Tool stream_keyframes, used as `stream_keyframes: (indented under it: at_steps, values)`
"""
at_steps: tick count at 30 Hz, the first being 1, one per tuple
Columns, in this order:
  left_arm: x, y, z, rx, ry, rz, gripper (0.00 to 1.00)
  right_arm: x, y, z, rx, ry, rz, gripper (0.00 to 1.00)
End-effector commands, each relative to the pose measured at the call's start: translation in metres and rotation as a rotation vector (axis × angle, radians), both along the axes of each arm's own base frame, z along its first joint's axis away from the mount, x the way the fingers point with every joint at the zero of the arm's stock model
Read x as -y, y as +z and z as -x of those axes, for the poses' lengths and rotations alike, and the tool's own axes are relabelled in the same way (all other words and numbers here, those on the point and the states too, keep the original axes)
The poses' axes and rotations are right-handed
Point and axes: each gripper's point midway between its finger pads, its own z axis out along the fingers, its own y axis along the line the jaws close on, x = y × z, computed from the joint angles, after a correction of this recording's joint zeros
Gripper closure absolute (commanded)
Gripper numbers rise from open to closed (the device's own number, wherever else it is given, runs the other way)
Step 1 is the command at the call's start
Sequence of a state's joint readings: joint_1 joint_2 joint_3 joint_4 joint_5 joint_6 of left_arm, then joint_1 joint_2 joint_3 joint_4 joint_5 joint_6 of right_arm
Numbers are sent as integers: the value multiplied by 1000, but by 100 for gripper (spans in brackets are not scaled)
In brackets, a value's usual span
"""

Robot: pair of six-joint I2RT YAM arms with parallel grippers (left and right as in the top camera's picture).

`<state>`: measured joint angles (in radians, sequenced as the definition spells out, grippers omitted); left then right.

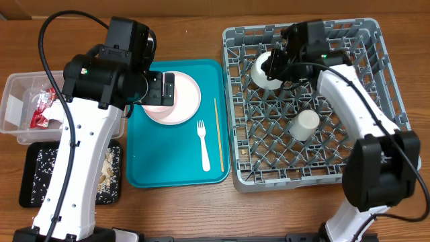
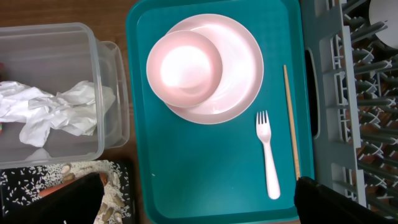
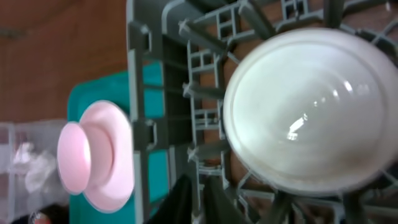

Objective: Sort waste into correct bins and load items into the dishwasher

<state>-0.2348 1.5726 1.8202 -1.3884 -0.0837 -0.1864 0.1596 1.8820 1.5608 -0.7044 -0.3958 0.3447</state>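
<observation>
A pale pink plate (image 2: 239,68) lies on the teal serving tray (image 2: 205,174) with a pink bowl (image 2: 185,67) on it. A white fork (image 2: 267,155) and a wooden chopstick (image 2: 290,118) lie to its right. My left gripper (image 2: 199,211) hovers open above the tray, its fingers (image 2: 68,199) spread wide; from overhead it covers the plate's (image 1: 188,101) left part. In the grey dish rack (image 1: 376,81) sit a whitish bowl (image 1: 263,69) and a small white cup (image 1: 306,124). My right gripper (image 3: 202,199) is beside that bowl (image 3: 311,106), fingers nearly together and holding nothing.
The clear tub (image 1: 17,87) at the left holds a red wrapper (image 1: 44,107) and crumpled napkins (image 2: 56,112). In front of it the black tray (image 1: 33,168) carries rice-like bits. The rack's lattice wall (image 2: 326,93) borders the teal tray on the right.
</observation>
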Motion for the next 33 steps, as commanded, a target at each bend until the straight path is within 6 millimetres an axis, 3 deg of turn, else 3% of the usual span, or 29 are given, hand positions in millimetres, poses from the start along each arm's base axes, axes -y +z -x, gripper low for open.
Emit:
stream_keyframes:
  at_steps: [1,4,8,11,15,18,21,26,30,33]
  values:
    - [-1,8,-2,25,-4,-5,0,3,101,24,166,12,-33,78]
    - [-1,8,-2,25,-4,-5,0,8,111,59,97,11,-23,73]
    - [-1,8,-2,25,-4,-5,0,12,93,85,-37,12,-4,65]
    - [-1,8,-2,25,-4,-5,0,13,86,95,-93,10,1,42]
    - [0,8,-2,26,-3,-1,0,11,83,105,-139,23,-15,40]
    - [8,16,-17,93,5,48,0,12,79,112,-172,23,-9,37]
    - [18,17,-18,93,-12,102,0,13,76,116,-194,21,-2,37]
    - [7,21,-29,140,23,50,0,18,74,115,-191,6,25,37]
    - [-7,4,-41,116,131,-11,0,21,72,115,-196,-3,42,37]
    - [-14,-21,-55,68,173,-57,18,31,67,117,-209,-32,100,37]
